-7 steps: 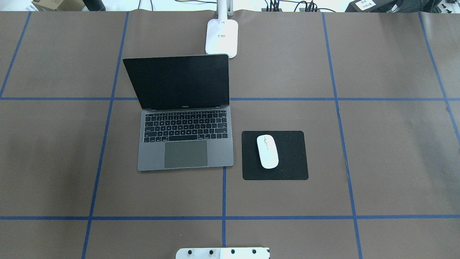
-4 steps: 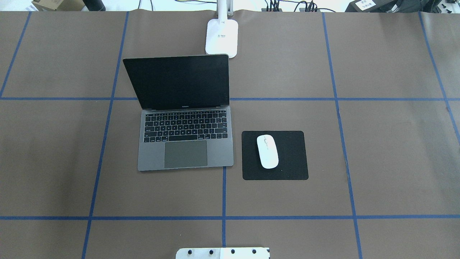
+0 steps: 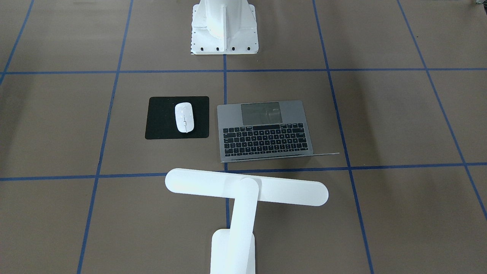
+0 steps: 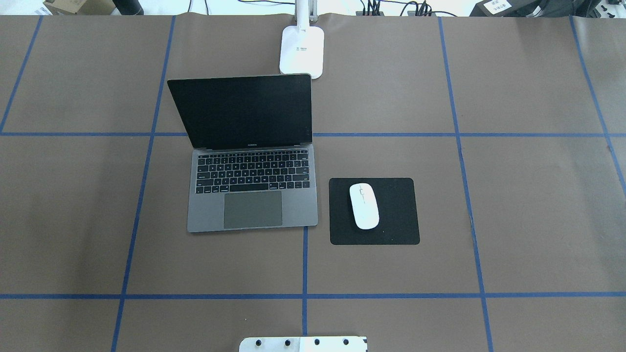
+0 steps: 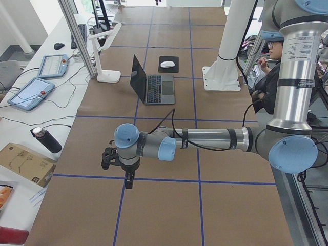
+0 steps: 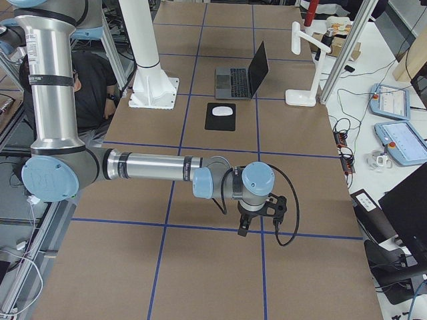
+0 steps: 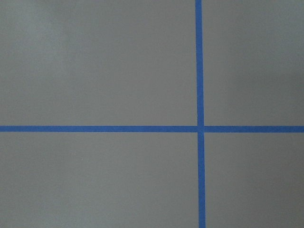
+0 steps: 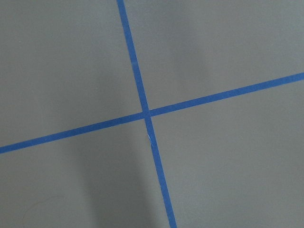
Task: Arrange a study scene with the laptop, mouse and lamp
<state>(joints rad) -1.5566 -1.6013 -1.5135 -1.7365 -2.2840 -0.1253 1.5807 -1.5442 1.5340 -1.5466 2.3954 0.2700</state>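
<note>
The grey laptop (image 4: 252,210) stands open with a dark screen, left of the table's middle. Just to its right, the white mouse (image 4: 364,206) lies on a black square mat (image 4: 396,215). The white lamp (image 3: 243,190) stands behind the laptop, its bar head level over the far side and its base (image 4: 301,51) at the far edge. My left gripper (image 5: 128,182) hangs over bare table far to the left, fingers down. My right gripper (image 6: 243,230) hangs likewise far to the right. I cannot tell whether either is open or shut. Both wrist views show only brown cover and blue tape.
The white pedestal (image 3: 224,26) of the robot stands at the near middle edge. Blue tape lines cross the brown cover (image 4: 538,220). Tablets (image 5: 31,92), a bottle (image 5: 46,139) and a box (image 5: 23,163) lie off the far side. A person (image 5: 271,66) sits behind the robot.
</note>
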